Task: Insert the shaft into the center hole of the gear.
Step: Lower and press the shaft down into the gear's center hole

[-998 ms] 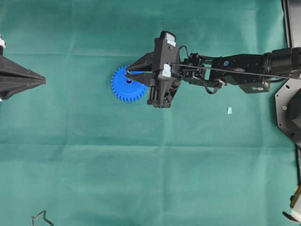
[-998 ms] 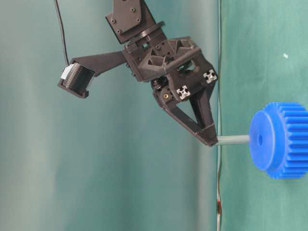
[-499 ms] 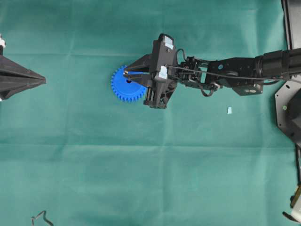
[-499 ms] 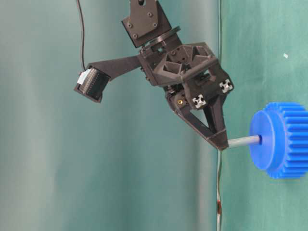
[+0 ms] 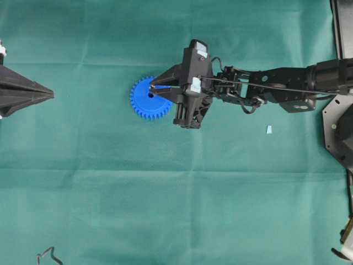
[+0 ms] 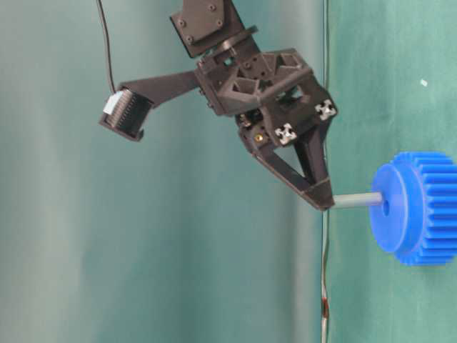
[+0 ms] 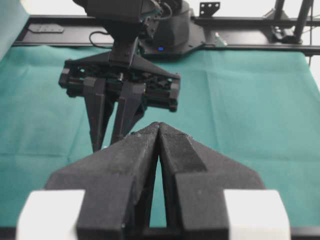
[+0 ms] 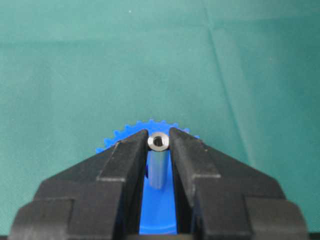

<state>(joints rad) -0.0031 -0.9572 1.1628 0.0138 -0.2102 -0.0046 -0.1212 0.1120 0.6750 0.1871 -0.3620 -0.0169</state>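
Observation:
The blue gear point(image 5: 142, 99) lies flat on the green cloth, its toothed rim showing in the table-level view point(image 6: 428, 209). My right gripper point(image 5: 153, 87) hangs over it, shut on the shaft point(image 6: 355, 201), a silver-grey pin held by its top end between the fingertips point(image 8: 159, 135). The shaft point(image 8: 158, 162) points down at the gear's face point(image 8: 159, 212). Its lower tip touches that face just beside the center hole point(image 6: 386, 208). My left gripper point(image 5: 51, 95) rests far to the left, shut and empty point(image 7: 159, 126).
A small pale scrap point(image 5: 269, 129) lies on the cloth below the right arm in the overhead view. Black frame parts point(image 5: 339, 130) stand along the right edge. A thin cable point(image 5: 48, 255) curls at the bottom left corner.
The right gripper carried the shaft tip to the hole half a second ago, then tilted and drew back a little. The tip now sits slightly off the hole. The left arm has not moved.

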